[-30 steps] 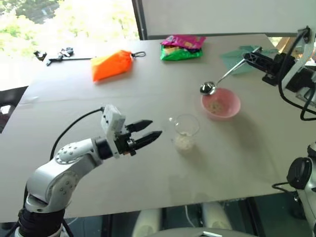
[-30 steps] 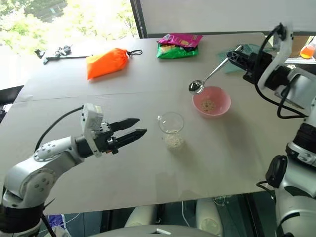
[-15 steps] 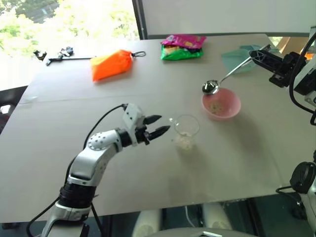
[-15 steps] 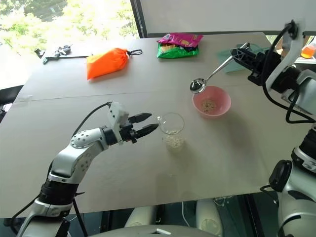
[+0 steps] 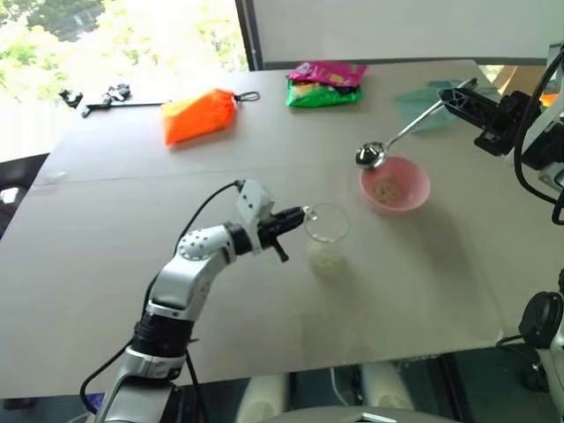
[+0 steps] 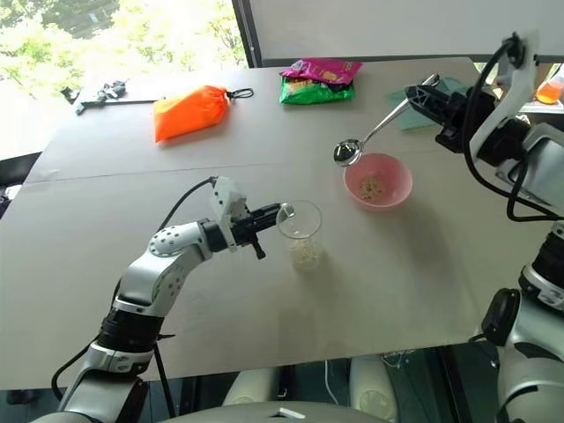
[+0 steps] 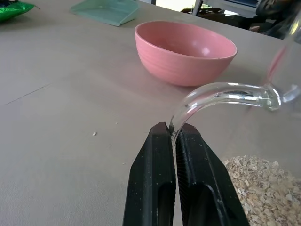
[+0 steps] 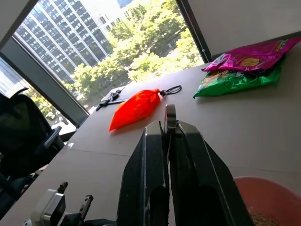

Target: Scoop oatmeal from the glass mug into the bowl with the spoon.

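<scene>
1. Whereas a second ago the left gripper (image 7: 175,134) stood apart from the glass mug (image 5: 325,224) with its fingers spread, it has since reached the mug and pinched the thin side handle between its black fingers, as the left wrist view shows.
2. Judgement: the mug is now steadied, which readies it for a further dip of the spoon; scooping is under way, not finished.
3. Right gripper (image 8: 168,123) is pressed together on the handle of the spoon (image 5: 401,136), held raised in much the same place as before, its small oval bowl hanging above the mug-side rim of the bowl (image 5: 418,196).
4. Landmark: the mug, mid-table. The bowl sits near it, on the right arm's side and slightly farther from the robot.
5. Oatmeal (image 7: 264,188): pale cream, dry, flaky, lumpy; a low heap in the mug's base, a smaller amount already in the bowl.
6. Materials:
   - Mug: clear glass, slightly tapered, with a curved rod-like handle.
   - Bowl: smooth, round, shallow, pink.
   - Spoon: slim polished metal.
   - Table (image 5: 123,238): matt, flat, pale grey-brown.
7. Beyond the mug: a soft orange pouch (image 5: 199,116) and a crinkled green-and-pink packet (image 5: 325,85).
</scene>
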Tool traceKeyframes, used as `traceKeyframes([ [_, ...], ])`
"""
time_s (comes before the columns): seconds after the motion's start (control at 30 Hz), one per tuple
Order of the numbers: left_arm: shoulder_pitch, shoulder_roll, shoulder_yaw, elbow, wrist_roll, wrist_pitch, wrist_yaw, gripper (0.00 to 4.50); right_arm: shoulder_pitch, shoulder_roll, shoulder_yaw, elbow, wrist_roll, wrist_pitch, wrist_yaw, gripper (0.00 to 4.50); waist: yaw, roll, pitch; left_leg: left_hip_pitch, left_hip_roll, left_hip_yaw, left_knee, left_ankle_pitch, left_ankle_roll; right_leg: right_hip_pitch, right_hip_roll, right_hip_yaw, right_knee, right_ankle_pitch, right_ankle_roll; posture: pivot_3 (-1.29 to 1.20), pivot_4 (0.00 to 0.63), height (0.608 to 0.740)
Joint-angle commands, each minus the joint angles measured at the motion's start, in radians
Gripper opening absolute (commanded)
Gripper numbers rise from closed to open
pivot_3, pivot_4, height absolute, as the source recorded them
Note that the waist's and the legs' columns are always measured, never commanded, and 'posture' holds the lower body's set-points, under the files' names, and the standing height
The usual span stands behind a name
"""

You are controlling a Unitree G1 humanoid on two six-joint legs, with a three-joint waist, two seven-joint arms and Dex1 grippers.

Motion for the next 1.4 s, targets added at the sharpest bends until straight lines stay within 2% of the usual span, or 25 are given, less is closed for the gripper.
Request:
traceKeyframes([
  [0.03,-0.002,-0.018,0.049,-0.074,-0.028,0.034,0.054,0.05,-0.003,-0.027,0.008,-0.054,0.05,-0.033,0.002,0.0,0.0,0.0,0.0,0.0,0.0,0.0,0.0,0.0,0.0,0.0,0.0,0.0,0.0,0.0,0.0,0.0,0.15,0.74],
  [0.13,-0.019,-0.03,0.106,-0.086,-0.021,0.049,0.133,0.05,-0.01,-0.036,0.038,-0.073,0.057,-0.048,0.021,0.0,-0.001,0.0,0.0,0.0,0.0,-0.001,0.0,0.0,0.0,0.0,0.0,0.0,0.0,0.0,0.0,0.0,0.15,0.74],
  [0.27,-0.049,0.008,0.155,-0.061,0.06,-0.023,0.197,0.05,-0.082,-0.014,0.089,-0.063,0.043,-0.097,0.034,0.0,-0.002,0.0,0.0,0.0,0.0,-0.001,0.0,0.0,0.0,-0.001,0.0,0.0,0.0,0.0,0.0,0.0,0.15,0.74],
  [0.57,-0.125,0.055,0.193,0.033,0.144,-0.089,0.245,0.05,-0.213,0.043,0.26,-0.013,-0.132,-0.173,0.205,0.0,0.001,0.0,0.0,-0.001,0.0,-0.001,0.0,0.0,0.0,-0.001,0.0,-0.001,-0.001,0.0,0.0,0.0,0.15,0.74],
  [0.8,-0.133,0.045,0.184,0.008,0.167,-0.086,0.268,0.05,-0.219,0.125,0.434,-0.038,-0.366,-0.265,0.323,0.0,-0.004,0.0,0.0,-0.001,0.0,-0.002,-0.001,0.0,0.0,-0.002,0.0,-0.001,-0.001,0.0,0.0,0.0,0.15,0.74],
  [0.97,-0.141,0.035,0.184,0.001,0.17,-0.096,0.268,0.05,-0.223,0.109,0.594,-0.052,-0.627,-0.38,0.418,0.0,-0.003,0.0,0.0,-0.001,0.0,-0.003,0.0,0.0,-0.001,-0.002,0.0,-0.001,-0.001,0.0,0.0,0.0,0.15,0.74],
  [1.17,-0.159,0.026,0.179,0.015,0.185,-0.121,0.268,0.05,-0.196,0.133,0.736,-0.078,-0.819,-0.47,0.503,0.0,-0.002,0.0,0.0,-0.001,0.0,-0.003,0.0,0.0,-0.001,-0.002,0.0,-0.001,-0.001,0.0,0.0,0.0,0.15,0.74],
  [1.4,-0.163,0.024,0.174,0.027,0.202,-0.147,0.264,0.05,-0.157,0.218,0.712,-0.066,-0.808,-0.411,0.541,0.0,-0.003,0.0,0.0,-0.001,0.0,-0.003,0.0,0.0,-0.001,-0.002,0.0,-0.001,-0.001,0.0,0.0,0.0,0.15,0.74],
])
